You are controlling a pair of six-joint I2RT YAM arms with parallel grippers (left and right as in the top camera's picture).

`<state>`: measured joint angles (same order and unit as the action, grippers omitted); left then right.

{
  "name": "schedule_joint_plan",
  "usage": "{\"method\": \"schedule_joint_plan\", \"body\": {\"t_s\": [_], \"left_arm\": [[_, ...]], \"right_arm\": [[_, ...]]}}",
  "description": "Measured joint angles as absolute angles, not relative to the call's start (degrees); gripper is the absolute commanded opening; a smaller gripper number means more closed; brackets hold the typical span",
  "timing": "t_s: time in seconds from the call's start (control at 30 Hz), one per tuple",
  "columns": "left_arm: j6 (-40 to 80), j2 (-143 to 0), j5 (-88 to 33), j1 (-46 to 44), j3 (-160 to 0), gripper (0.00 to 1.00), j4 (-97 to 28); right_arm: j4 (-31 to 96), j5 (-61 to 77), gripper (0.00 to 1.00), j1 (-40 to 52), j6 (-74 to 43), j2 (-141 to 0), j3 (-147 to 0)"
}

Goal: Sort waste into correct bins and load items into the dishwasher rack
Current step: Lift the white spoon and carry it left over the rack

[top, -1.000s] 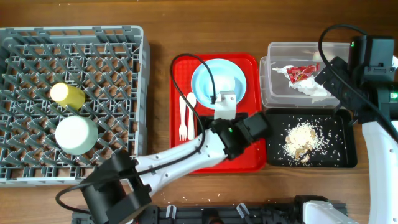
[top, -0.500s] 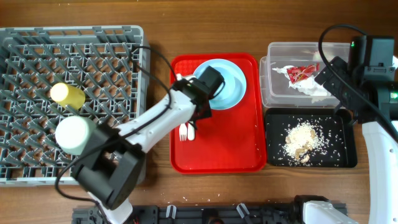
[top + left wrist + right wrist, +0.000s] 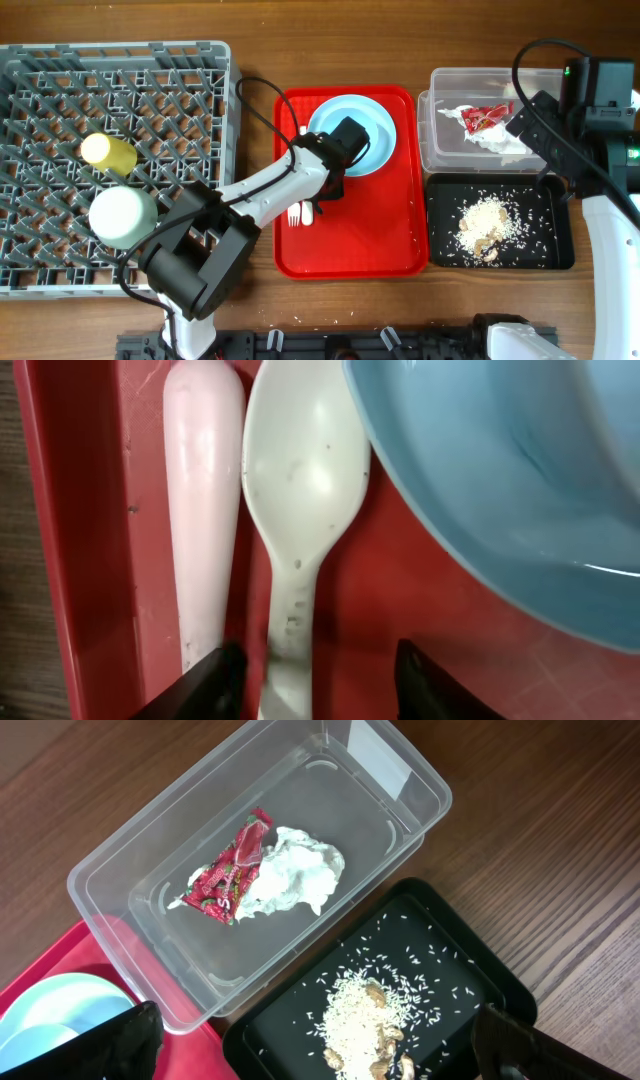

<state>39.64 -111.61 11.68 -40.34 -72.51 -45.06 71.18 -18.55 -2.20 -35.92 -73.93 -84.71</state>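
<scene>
On the red tray [image 3: 380, 240] the white spoon [image 3: 300, 480] lies between the white fork [image 3: 205, 510] and the light-blue plate [image 3: 500, 480]. My left gripper [image 3: 320, 685] is low over the cutlery. Its jaws straddle the spoon's handle, half-narrowed, with a gap still on the right side. From overhead the left gripper [image 3: 312, 192] sits at the plate's [image 3: 365, 125] left edge, the fork [image 3: 294, 213] poking out below it. The dishwasher rack [image 3: 60, 70] holds the yellow cup [image 3: 108, 150] and the green bowl [image 3: 122, 217]. My right gripper [image 3: 320, 1050] hangs open and empty above the bins.
The clear tub [image 3: 450, 150] holds the white napkin [image 3: 295, 875] and the red wrapper [image 3: 230, 870]. The black tray [image 3: 445, 250] in front of it holds rice crumbs [image 3: 360, 1010]. The left arm's cable loops over the red tray's left rim.
The left arm swung from the red tray's near right part to the cutlery beside the plate and came down on it. Its jaws narrowed around the spoon's handle. The right arm stayed put.
</scene>
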Motion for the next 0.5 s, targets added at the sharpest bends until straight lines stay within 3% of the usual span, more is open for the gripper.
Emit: {"method": "schedule_joint_plan", "body": {"t_s": [0.33,0.4,0.43,0.5], "left_arm": [[39.5,-112.4,10.4,-40.3,-72.5,0.35,-44.0],[39.5,-112.4,10.4,-40.3,-72.1,0.29,-43.7],[39.4,-112.4,10.4,-40.3,-71.8,0.20,-43.4],[39.3,-112.2,10.4,-40.3,-71.5,0.11,-43.3]], "right_arm": [[71.2,-18.5,1.00,-2.2,-35.9,-73.9,-84.7],[71.2,-18.5,1.00,-2.2,-35.9,-73.9,-84.7],[71.2,-18.5,1.00,-2.2,-35.9,-73.9,-84.7],[71.2,-18.5,1.00,-2.2,-35.9,-73.9,-84.7]]}}
